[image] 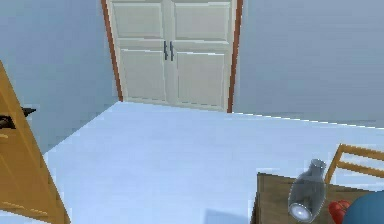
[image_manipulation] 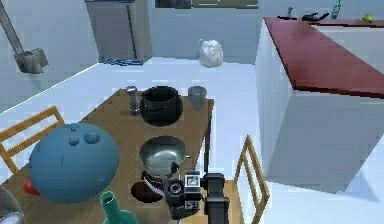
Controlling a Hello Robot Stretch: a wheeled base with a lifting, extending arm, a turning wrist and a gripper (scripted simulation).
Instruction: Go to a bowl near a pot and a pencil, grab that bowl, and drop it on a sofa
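On the wooden table [image_manipulation: 110, 125] in the arm side view lies a grey metal bowl [image_manipulation: 163, 155]. A black pot [image_manipulation: 160, 103] stands just beyond it. The arm rises from the bottom edge, and its gripper [image_manipulation: 155, 187] sits at the bowl's near rim, left of the white marker squares [image_manipulation: 184, 188]. With the bowl resting on the table right behind it, I cannot tell whether the gripper holds anything.
Also on the table are a large blue ball [image_manipulation: 80, 160], a teal vase [image_manipulation: 112, 208], a grey cup [image_manipulation: 197, 96] and a small shaker [image_manipulation: 131, 98]. Wooden chairs [image_manipulation: 250, 185] flank it. A red-topped counter [image_manipulation: 320, 60] stands right. In the forward view, white double doors [image: 172, 50] lie across open floor.
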